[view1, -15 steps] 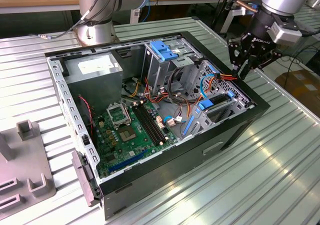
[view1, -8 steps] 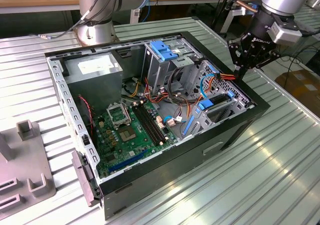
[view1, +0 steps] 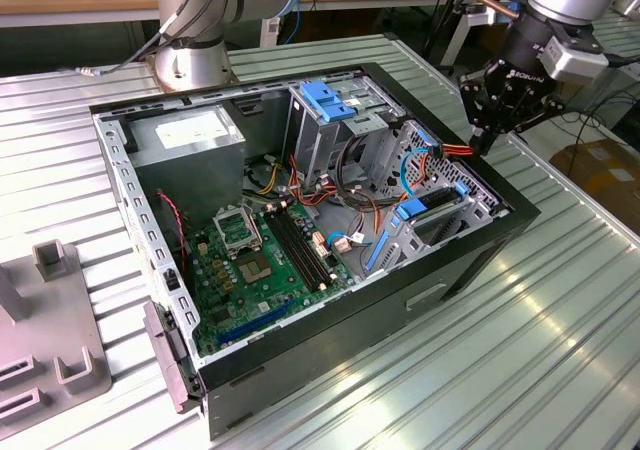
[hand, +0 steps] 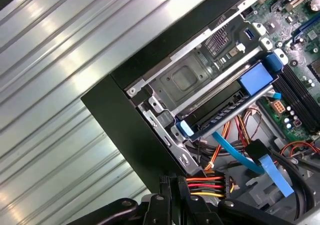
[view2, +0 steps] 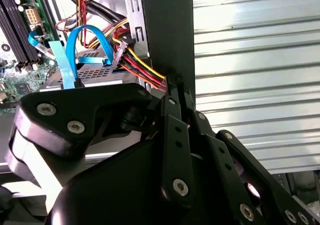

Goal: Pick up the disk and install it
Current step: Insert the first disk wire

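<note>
The disk (hand: 220, 116) lies slotted in the metal drive cage (hand: 186, 79) at the case corner. Only its blue side rail and a dark edge show. In the exterior view it sits low in the cage (view1: 432, 213), at the case's right end. My black gripper (view1: 487, 142) hangs over that corner's rim, apart from the disk. Both wrist views show its fingers nearly together, the tips (view2: 176, 87) right against a red, yellow and black cable bundle (view2: 142, 67). That bundle's connector (hand: 216, 185) lies beside the gripper (hand: 172, 181). The cable bundle is held between the fingers.
The open computer case (view1: 470, 260) lies on a ribbed metal table (view1: 560, 340). Inside are a green motherboard (view1: 265, 260), a grey power-supply box (view1: 195, 140), a blue latch (view1: 328, 100) and blue data cables (view2: 75, 50). A grey fixture (view1: 50, 350) stands at the exterior view's left.
</note>
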